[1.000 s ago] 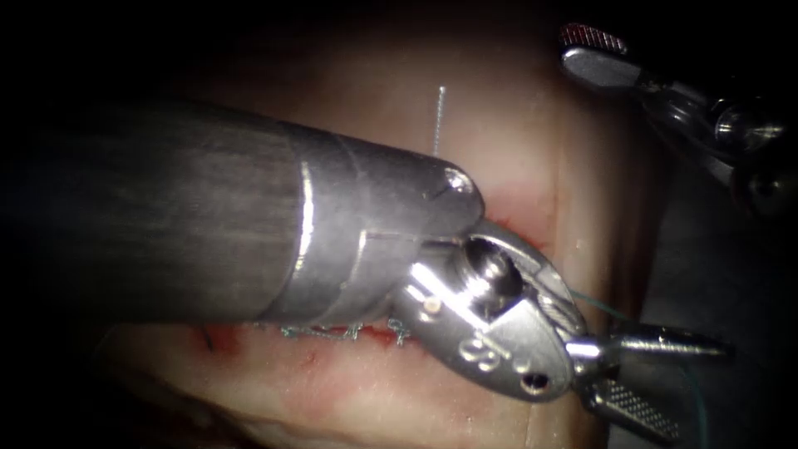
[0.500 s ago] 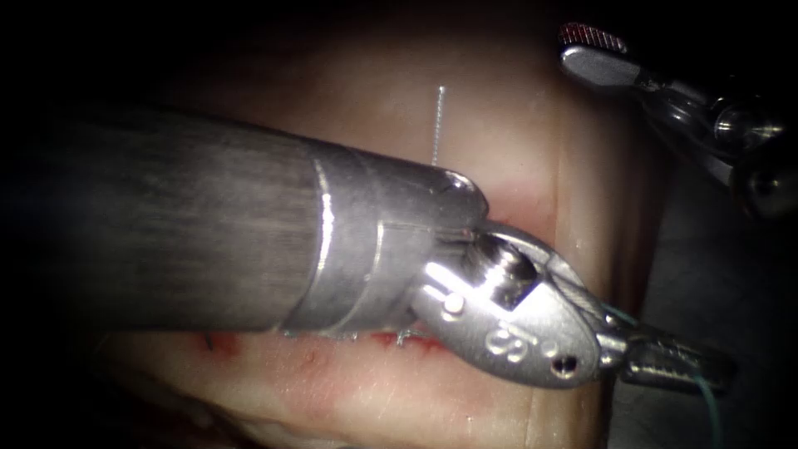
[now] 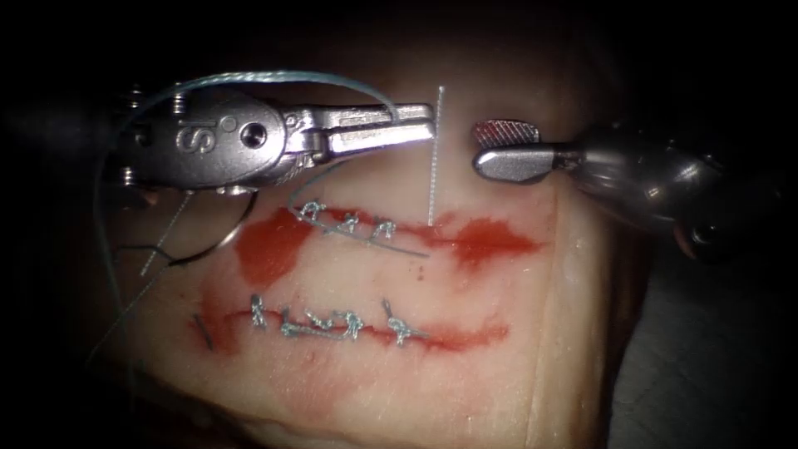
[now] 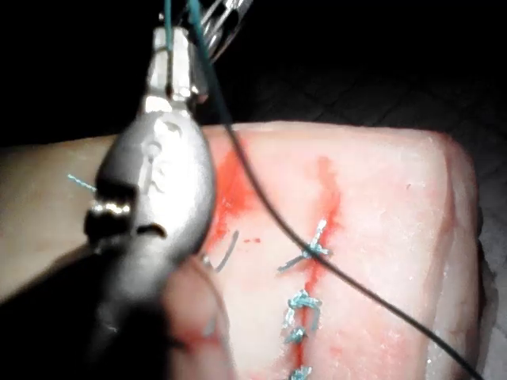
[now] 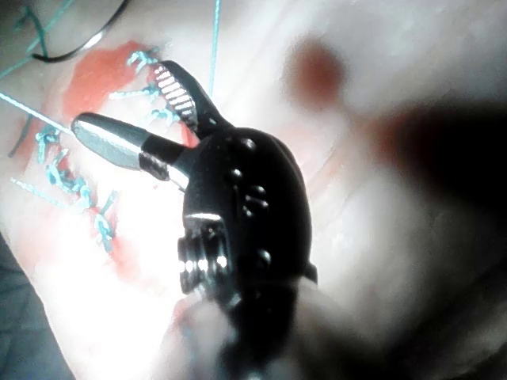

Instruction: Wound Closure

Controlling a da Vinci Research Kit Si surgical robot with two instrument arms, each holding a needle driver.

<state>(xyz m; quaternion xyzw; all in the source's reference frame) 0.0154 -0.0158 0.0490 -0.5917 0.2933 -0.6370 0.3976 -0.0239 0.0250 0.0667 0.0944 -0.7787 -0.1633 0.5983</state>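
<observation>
Reaching level from left, left claw point(image 3: 416, 123) pinches thread point(image 3: 249, 79).

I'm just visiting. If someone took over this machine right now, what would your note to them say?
Left tool: jaws shut, apparently on the thread, which arcs over it and falls off to the left.
Right tool: jaws open, holding nothing, above the upper cut's right part.
Needle: held by neither tool, lying on the tissue past the upper cut's left end; I cannot tell whether its tip is in.
Done: a stitch row along the lower cut and stitches on the left part of the upper cut.
Left: the upper cut's right part, where red fluid sits, has no stitches.
</observation>
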